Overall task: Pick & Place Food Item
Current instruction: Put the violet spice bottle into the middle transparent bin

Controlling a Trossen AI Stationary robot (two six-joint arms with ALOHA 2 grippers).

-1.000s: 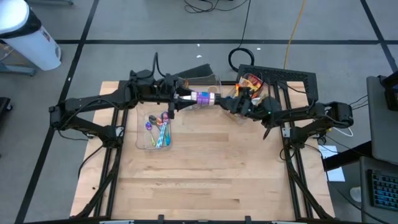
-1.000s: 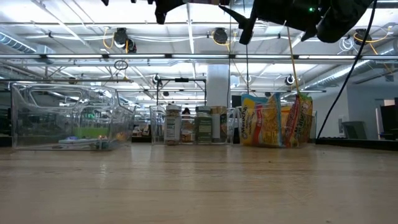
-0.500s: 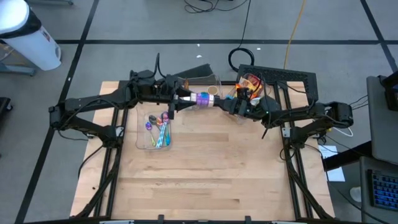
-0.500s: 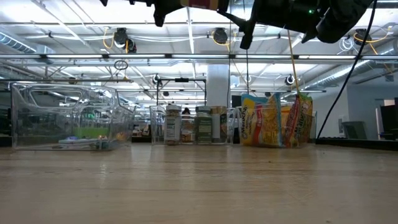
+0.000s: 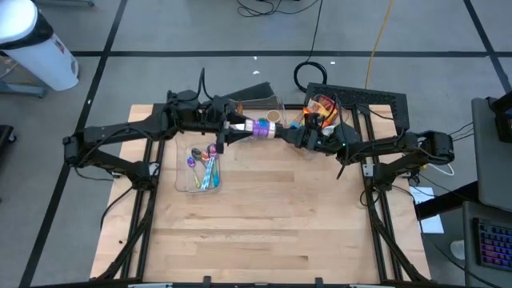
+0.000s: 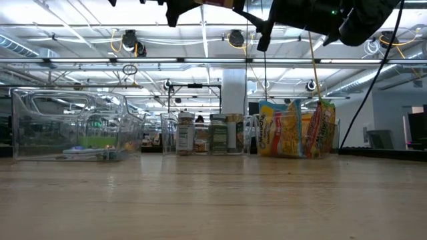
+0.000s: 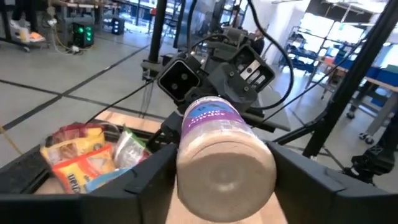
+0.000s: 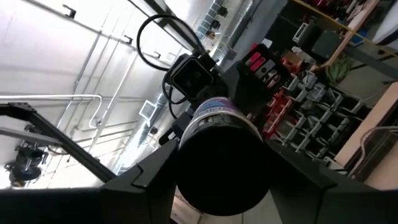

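A small jar [image 5: 261, 126] with a purple label hangs level, high above the far middle of the table, between my two grippers. My left gripper [image 5: 242, 126] reaches it from the table's left and is shut on its left end. My right gripper [image 5: 282, 132] comes from the right and is shut on its right end. In the left wrist view the jar [image 7: 217, 130] shows its pale end between the fingers. In the right wrist view the jar [image 8: 221, 149] shows a dark end. The low view shows dark gripper parts and a sliver of the jar at its top edge. My left gripper has the jar's left end [image 7: 186, 168] between its two fingers, one on each side of the round wall. The fingers point level from the table's left and lie along the jar. The jar is level and clear of the table. My right gripper has the jar's right end [image 8: 186, 168] between its two fingers, one on each side. It comes from the table's right, slanting a little upward, along the jar. The jar is clear of the table.
A clear bin [image 5: 186, 186] with coloured utensils stands left of centre. At the far edge stand a clear bin with several jars [image 6: 207, 133] and one with snack packets [image 5: 320, 108]. The near half of the wooden table [image 5: 264, 232] is bare.
My right gripper has drawn a little toward the table's left, onto the jar's right end, and its fingers have narrowed around it. The jar has stayed level in the same place.
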